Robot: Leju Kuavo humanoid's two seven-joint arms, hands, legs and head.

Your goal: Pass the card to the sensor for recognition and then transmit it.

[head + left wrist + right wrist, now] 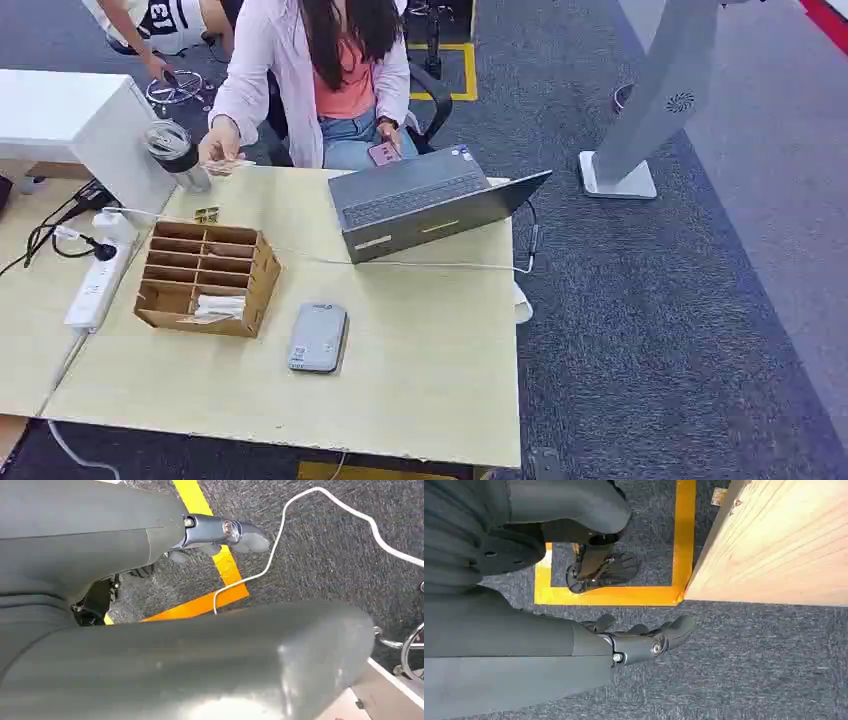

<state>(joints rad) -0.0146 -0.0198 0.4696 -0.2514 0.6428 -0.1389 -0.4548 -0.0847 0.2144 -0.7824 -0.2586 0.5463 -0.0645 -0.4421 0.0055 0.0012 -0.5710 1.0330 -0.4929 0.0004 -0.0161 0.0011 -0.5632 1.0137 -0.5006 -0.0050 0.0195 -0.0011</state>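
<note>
— What are your hands doing?
— My left hand (220,535) and right hand (639,637) hang over the grey carpet, fingers loosely apart, holding nothing.
— And the card?
— White cards (219,306) lie in the front slot of the brown wooden compartment box (206,277) on the pale wooden table (420,370). The flat grey rectangular sensor (318,338) sits just beside the box.

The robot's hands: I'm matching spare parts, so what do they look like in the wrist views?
Both the left hand and right hand have a smooth grey cover, a blue-grey metal thumb link with silver screws and a rounded grey tip, and darker fingers behind.
</note>
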